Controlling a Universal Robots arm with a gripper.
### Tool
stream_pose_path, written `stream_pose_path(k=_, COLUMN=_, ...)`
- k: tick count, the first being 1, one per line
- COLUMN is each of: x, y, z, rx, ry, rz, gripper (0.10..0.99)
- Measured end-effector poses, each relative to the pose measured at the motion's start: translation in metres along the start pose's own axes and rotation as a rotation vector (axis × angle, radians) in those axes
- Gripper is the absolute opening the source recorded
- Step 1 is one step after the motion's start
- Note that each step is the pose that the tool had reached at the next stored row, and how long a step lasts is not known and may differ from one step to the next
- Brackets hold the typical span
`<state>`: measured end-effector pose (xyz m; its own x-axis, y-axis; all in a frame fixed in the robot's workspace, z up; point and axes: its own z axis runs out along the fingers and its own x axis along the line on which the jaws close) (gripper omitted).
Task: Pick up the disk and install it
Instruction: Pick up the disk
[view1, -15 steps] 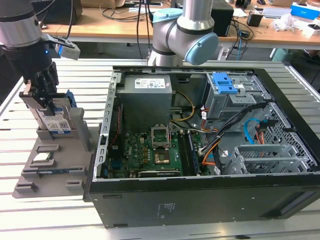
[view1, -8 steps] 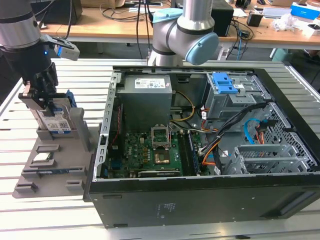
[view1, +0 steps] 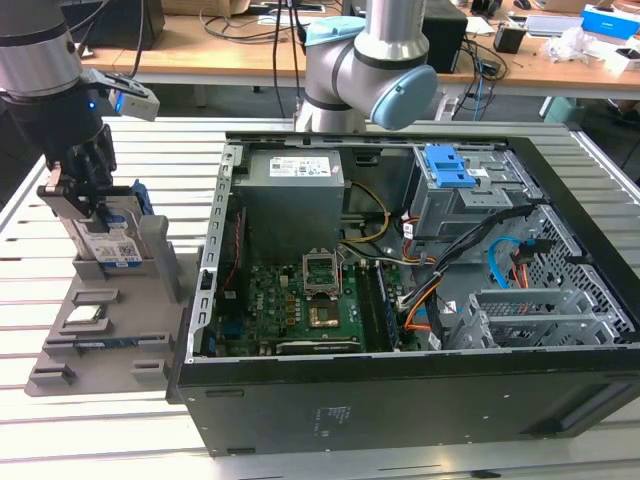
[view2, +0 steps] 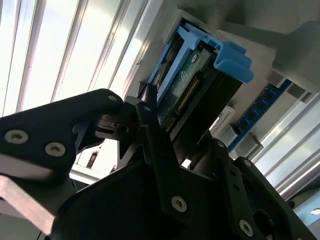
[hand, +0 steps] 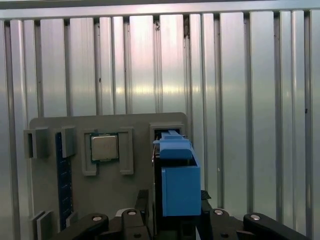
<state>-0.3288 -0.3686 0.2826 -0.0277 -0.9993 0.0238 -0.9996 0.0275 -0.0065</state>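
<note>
The disk (view1: 110, 245) stands upright on edge in a slot of the grey holder tray (view1: 150, 300) at the exterior view's left, its white-and-blue label facing out. My gripper (view1: 88, 195) comes down on it from above with a finger against each flat side, shut on it. In the second wrist view the black fingers (view2: 150, 125) clamp the disk (view2: 200, 80), whose blue bracket clip sticks out at the end. The first wrist view looks down on the blue bracket (hand: 180, 185) between my gripper (hand: 175, 210) fingers, over the tray (hand: 135, 185).
The open computer case (view1: 400, 400) lies to the exterior view's right of the tray, with a blue-latched drive bay (view1: 447, 165) at its far side. A square chip (hand: 104, 147) and a memory stick (hand: 59, 180) sit in the tray. The slatted metal table (hand: 125, 65) surrounds everything.
</note>
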Motion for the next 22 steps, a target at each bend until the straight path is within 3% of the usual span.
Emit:
stream_pose_path(k=1, x=-0.0001, y=0.0, z=0.0, rx=0.0, ry=0.0, rz=0.0, gripper=0.467)
stream_pose_path(k=3, x=-0.0001, y=0.0, z=0.0, rx=0.0, ry=0.0001, rz=0.0, gripper=0.353)
stream_pose_path(k=18, x=-0.0009, y=0.0, z=-0.0002, rx=0.0, ry=-0.0001, rz=0.0, gripper=0.353)
stream_pose_path(k=22, x=-0.0008, y=0.0, z=-0.0032, rx=0.0, ry=-0.0001, rz=0.0, gripper=0.353)
